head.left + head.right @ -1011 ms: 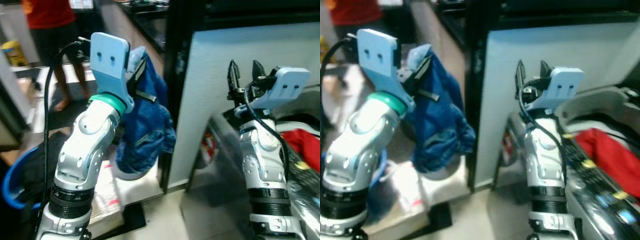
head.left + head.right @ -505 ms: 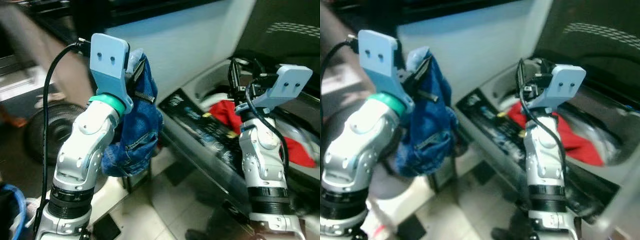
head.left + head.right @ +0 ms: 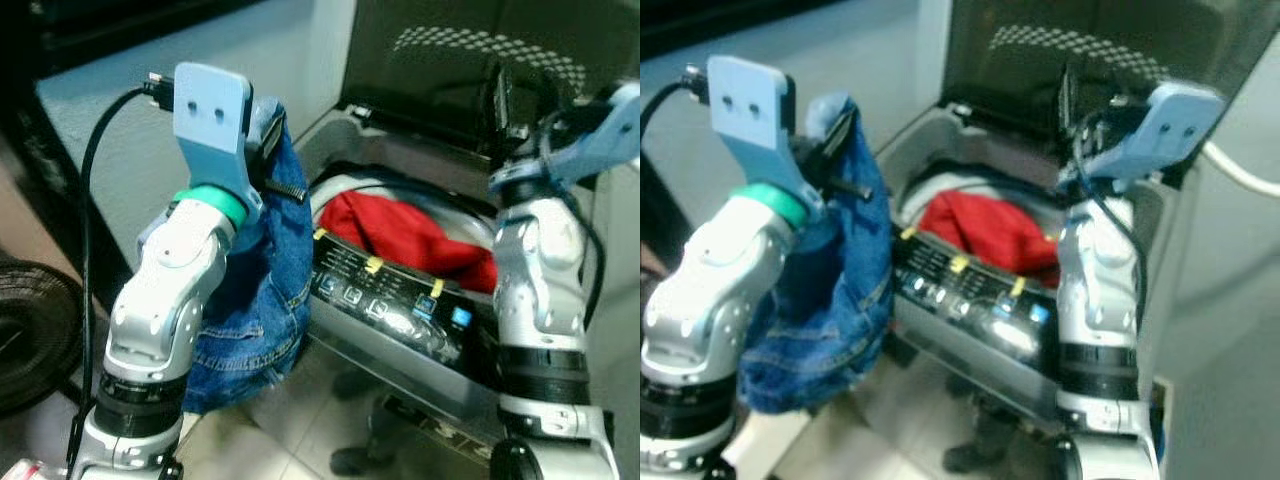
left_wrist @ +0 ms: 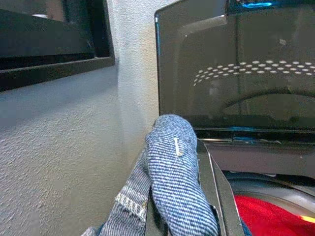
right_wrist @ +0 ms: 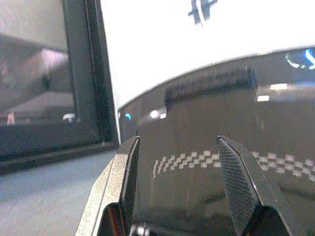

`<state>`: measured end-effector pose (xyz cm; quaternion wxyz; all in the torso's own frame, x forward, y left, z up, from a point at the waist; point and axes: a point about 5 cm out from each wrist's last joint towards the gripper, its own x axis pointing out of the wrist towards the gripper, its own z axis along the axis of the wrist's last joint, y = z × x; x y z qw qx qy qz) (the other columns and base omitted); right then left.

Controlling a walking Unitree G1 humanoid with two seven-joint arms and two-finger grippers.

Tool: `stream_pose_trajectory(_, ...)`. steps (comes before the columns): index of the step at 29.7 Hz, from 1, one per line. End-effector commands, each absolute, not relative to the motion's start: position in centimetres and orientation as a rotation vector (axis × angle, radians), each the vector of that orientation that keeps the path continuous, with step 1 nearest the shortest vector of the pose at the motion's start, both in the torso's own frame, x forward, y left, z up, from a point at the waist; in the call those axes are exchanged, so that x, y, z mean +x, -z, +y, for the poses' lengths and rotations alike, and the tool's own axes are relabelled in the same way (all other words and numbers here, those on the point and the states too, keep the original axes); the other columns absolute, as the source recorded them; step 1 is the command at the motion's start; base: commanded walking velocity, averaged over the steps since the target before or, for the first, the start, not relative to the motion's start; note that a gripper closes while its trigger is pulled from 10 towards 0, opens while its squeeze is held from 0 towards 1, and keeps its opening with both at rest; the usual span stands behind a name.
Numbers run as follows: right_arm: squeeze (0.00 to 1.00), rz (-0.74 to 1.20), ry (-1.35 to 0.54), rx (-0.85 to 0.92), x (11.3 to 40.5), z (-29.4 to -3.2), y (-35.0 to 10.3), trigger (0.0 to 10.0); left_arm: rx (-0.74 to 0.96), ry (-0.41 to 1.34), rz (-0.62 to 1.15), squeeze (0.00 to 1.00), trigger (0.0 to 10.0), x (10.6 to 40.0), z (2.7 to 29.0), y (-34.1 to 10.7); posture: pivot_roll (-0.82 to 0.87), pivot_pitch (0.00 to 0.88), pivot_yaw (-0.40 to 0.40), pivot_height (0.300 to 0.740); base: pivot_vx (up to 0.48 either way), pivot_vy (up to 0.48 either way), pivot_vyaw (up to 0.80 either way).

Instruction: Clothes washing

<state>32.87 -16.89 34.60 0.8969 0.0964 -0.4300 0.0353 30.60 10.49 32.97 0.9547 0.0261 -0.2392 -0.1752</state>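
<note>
A fan (image 3: 30, 330) sits low on the floor at far left, near the left arm. Beyond the arms stands the washer (image 3: 400, 330), its control panel (image 3: 385, 300) facing the robot and a red garment (image 3: 410, 232) lying in the tub. The dark lid (image 3: 450, 80) stands upright behind, against a pale wall (image 3: 150, 120). The left gripper (image 4: 182, 196) is raised left of the washer, clenched on jeans (image 3: 255, 300) that hang down beside the panel. The right gripper (image 5: 184, 177), fingers spread and empty, is held high before the lid.
</note>
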Motion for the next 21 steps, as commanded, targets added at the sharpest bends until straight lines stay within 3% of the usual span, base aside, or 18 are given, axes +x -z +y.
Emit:
stream_pose_trajectory(1, 0.00, -0.891, -0.073, 0.219, 32.9, -17.1, -34.6, 10.0, 0.048, 0.369, -0.513, 0.00, 10.0, 30.1, 10.1, -33.3, 0.07, 0.050, 0.031, 0.740, 0.000, 0.000, -0.80)
stream_pose_trajectory(12, 0.00, -0.857, -0.067, 0.245, 33.3, -17.2, -34.0, 10.0, 0.041, 0.360, -0.507, 0.00, 10.0, 30.1, 10.2, -33.2, 0.07, 0.052, 0.028, 0.740, 0.000, 0.000, -0.80)
stream_pose_trajectory(21, 0.00, -0.812, -0.026, 0.240, 33.8, -17.7, -33.3, 10.0, 0.032, 0.367, -0.497, 0.00, 10.0, 30.2, 10.1, -33.1, 0.07, 0.049, 0.029, 0.740, 0.000, 0.456, -0.80)
